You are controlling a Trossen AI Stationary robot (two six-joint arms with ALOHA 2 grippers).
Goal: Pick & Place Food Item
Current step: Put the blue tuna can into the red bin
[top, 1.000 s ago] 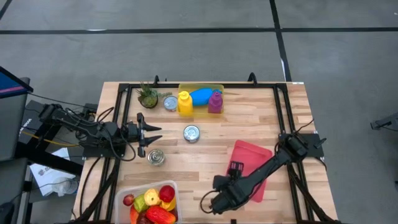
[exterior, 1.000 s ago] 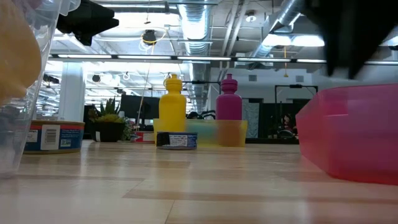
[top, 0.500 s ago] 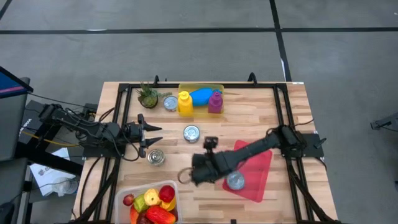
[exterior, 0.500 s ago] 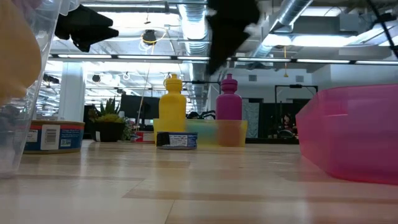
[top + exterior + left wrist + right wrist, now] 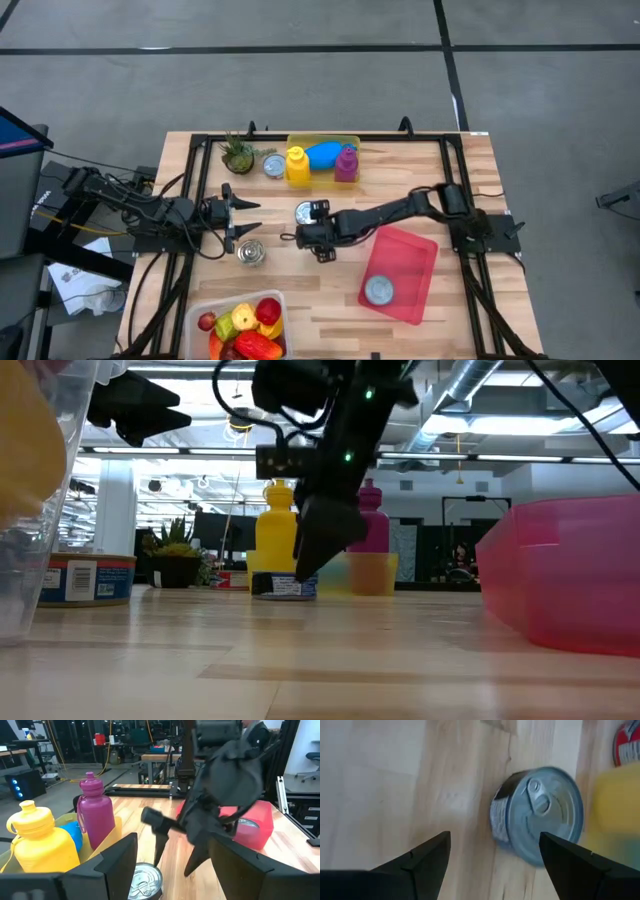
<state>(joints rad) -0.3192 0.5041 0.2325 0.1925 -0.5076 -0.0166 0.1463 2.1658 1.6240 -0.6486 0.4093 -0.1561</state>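
A silver tin can [image 5: 307,213] [image 5: 540,815] stands upright on its base in the middle of the table. My right gripper [image 5: 312,240] [image 5: 495,839] is open and hovers just on the can's near side, pointing down at it [image 5: 310,560]; the can [image 5: 284,586] shows ahead between the fingers, untouched. My left gripper [image 5: 254,217] [image 5: 135,405] is open, raised above the table's left part, and faces the same can [image 5: 145,880]. A pink bin [image 5: 412,250] near the table's right holds another can [image 5: 378,290].
A third can [image 5: 251,253] stands near my left gripper, another [image 5: 274,165] by a small plant [image 5: 238,153]. A yellow bottle [image 5: 297,165], purple bottle [image 5: 346,162] and blue item [image 5: 322,153] sit at the far edge. A clear tub of fruit [image 5: 240,322] is at the near edge.
My right arm has swung from the table's near edge, across the pink bin, toward the left and far side, ending over the middle can. The can in the pink bin, covered by the arm before, now shows. My left arm has kept still.
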